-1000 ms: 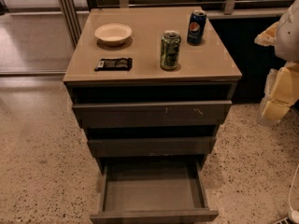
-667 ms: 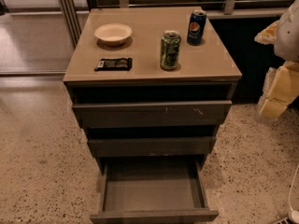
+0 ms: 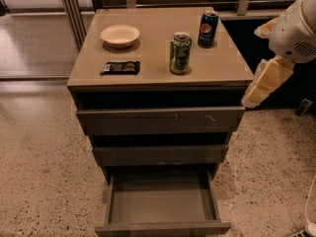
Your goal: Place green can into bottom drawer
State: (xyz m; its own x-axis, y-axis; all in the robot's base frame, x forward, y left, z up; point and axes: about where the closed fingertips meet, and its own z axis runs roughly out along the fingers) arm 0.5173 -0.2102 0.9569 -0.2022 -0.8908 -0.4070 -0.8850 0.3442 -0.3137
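The green can [image 3: 180, 53] stood upright near the middle of the tabletop [image 3: 224, 65], well apart from the gripper [image 3: 264, 80], which hung off the cabinet's right edge, higher than the tabletop. Its jaws were wide open. A blue Pepsi can [image 3: 208, 29] stood just behind and to the right of the green can, nearer the gripper's side. A pale bowl [image 3: 120, 35] and a dark packet [image 3: 120, 67] lay to the left. The bottom drawer [image 3: 163, 227] stood pulled out below, nothing in it, while the middle drawer [image 3: 160, 154] was slightly out.
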